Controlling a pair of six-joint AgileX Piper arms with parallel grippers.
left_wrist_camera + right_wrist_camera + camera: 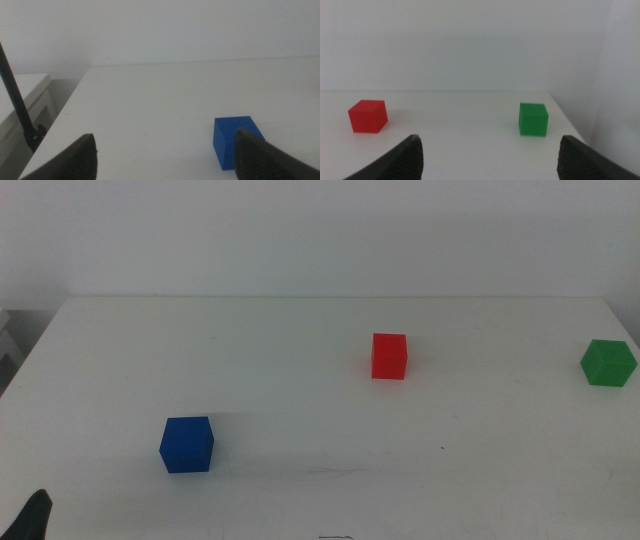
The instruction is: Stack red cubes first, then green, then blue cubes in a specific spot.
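Red cube (389,356) mid-table, right of centre; green cube (608,363) near right edge; blue cube (186,444) front left. All well apart, unstacked. Left gripper (165,155) near blue cube, jaws spread. Right gripper (490,157) likewise agape, facing red and green.

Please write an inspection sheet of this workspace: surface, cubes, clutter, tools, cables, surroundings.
Surface: white table, bare, a few tiny specks.
Job's things: red cube near the centre; green cube by the right edge; blue cube front left. All apart, none stacked.
Clutter: nothing seen.
Tools: left tool open, low at the front left, the blue cube ahead of it; right tool open, facing the red and green cubes, holding nothing.
Cables: nothing seen.
Surroundings: white wall behind; dark pole beside the table's left.
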